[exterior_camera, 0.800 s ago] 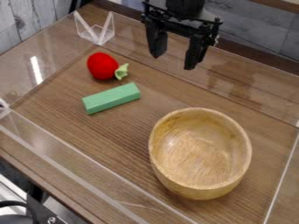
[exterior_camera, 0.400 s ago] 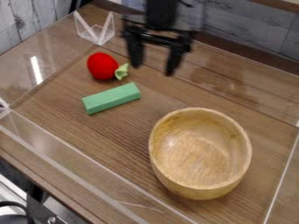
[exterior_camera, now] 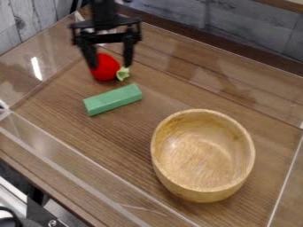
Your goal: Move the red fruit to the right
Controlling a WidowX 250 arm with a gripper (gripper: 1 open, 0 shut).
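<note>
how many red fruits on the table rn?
1. The red fruit sits at the back left, just behind the green block, between the fingers of the open claw. None seen elsewhere; the bowl looks empty.

The claw [exterior_camera: 106,55] has swept from the far edge of the surface, behind the middle, toward the far-left corner. It now hangs with its jaws spread on either side of the fruit [exterior_camera: 105,66], where earlier it stood well apart from it.
</note>
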